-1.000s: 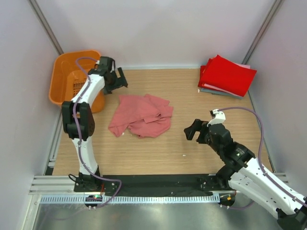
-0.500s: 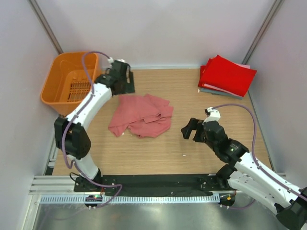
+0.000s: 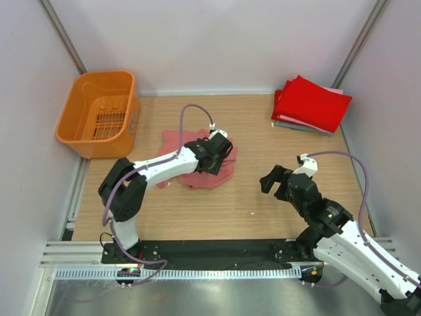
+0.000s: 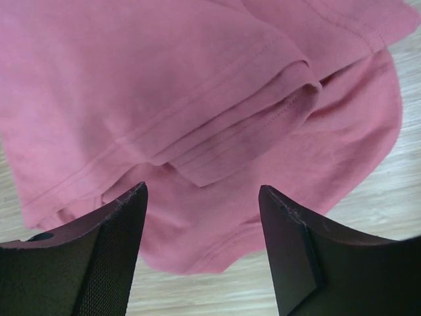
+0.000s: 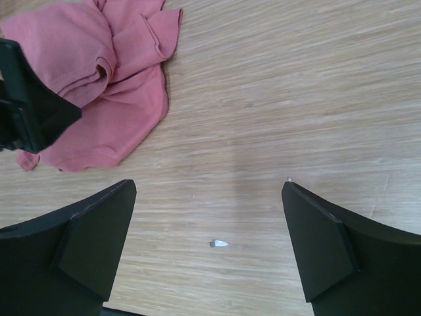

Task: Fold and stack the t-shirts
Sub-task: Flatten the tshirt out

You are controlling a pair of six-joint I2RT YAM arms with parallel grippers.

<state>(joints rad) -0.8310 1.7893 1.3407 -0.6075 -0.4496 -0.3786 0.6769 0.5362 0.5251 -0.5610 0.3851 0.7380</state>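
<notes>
While spread, left hand (image 4: 202, 191) over shirt (image 4: 164, 79) hems.

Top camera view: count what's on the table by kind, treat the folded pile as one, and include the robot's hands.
Crumpled salmon-pink cloth t-shirt: 1
Stack of folded cloth t-shirts, red on top: 1
Orange slotted plastic basket: 1
Robot hands, both open: 2 (left hand, right hand)
Total: 5
</notes>
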